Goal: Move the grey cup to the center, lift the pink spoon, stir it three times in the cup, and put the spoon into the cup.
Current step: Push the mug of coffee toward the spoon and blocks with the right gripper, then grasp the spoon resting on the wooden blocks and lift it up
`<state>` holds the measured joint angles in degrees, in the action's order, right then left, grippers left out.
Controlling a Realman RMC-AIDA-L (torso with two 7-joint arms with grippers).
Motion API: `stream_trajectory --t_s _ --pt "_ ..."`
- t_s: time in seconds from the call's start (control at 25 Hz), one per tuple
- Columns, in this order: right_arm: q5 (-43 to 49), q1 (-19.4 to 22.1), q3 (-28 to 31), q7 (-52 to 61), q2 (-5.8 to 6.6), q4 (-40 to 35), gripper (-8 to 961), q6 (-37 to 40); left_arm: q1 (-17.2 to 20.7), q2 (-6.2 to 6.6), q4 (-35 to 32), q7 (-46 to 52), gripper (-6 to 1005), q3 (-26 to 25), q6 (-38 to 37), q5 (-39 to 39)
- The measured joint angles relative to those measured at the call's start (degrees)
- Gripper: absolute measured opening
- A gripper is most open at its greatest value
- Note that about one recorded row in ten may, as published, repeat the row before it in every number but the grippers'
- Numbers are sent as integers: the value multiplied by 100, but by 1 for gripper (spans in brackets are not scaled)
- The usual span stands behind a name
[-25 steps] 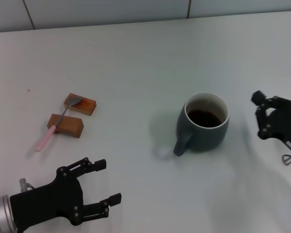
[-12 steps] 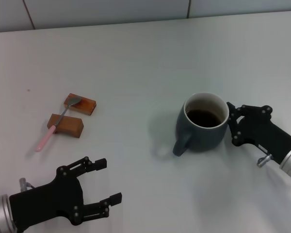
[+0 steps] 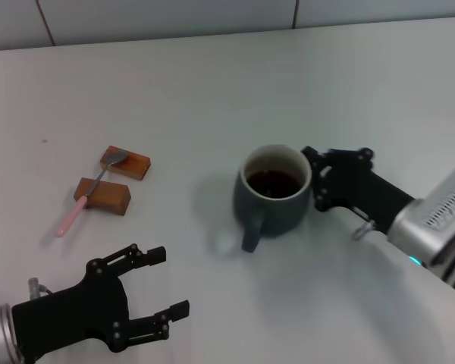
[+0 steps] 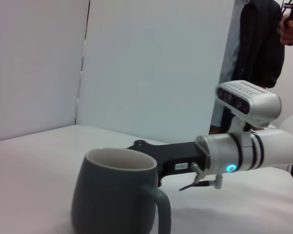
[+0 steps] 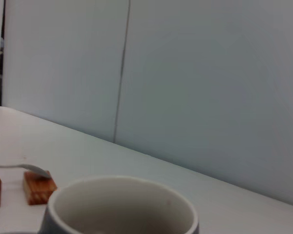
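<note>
The grey cup (image 3: 273, 201) stands upright near the table's middle with dark liquid inside and its handle toward me. My right gripper (image 3: 315, 178) is closed, its fingertips against the cup's right wall. The left wrist view shows the cup (image 4: 112, 200) with the right arm (image 4: 234, 151) behind it. The rim of the cup (image 5: 122, 204) shows at the bottom of the right wrist view. Lying across two wooden blocks at the left is the pink spoon (image 3: 70, 216). My left gripper (image 3: 171, 283) is open at the near left, away from everything.
Two brown wooden blocks (image 3: 125, 162) (image 3: 102, 196) carry the spoon, its bowl on the farther one. A block (image 5: 38, 187) with the spoon's bowl (image 5: 36, 169) also shows in the right wrist view. A tiled wall (image 3: 212, 15) runs behind the table. A person stands at the far side (image 4: 259, 44).
My right gripper has come in from the right, met the cup's side and slid the cup leftward toward the middle. The cup's handle has swung nearer to me. The left arm has not moved.
</note>
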<state>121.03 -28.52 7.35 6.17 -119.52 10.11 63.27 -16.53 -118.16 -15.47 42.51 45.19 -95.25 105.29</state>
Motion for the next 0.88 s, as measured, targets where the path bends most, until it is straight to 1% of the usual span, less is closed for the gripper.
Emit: stream_trajectory --t_s 0.32,0.52,0.6,0.72,0.8,0.88 --pt "-10 -665 48 -5 -11 554 18 -664 35 5 -9 0 846 -15 -35 0" --pt "-10 -852 100 -8 -11 704 19 -785 51 4 -9 -12 846 -18 -38 0" --pt "-11 -813 187 -8 -11 708 19 -769 56 4 -9 -19 846 -20 -38 0" --pt "-11 -575 492 4 4 678 19 -522 65 4 -9 -25 846 -26 -37 0" --pt "-12 -306 740 48 23 631 20 -53 65 4 -9 -25 846 -26 -37 0" --pt "-3 -19 885 162 36 524 20 621 70 4 -9 -27 845 -34 -31 1"
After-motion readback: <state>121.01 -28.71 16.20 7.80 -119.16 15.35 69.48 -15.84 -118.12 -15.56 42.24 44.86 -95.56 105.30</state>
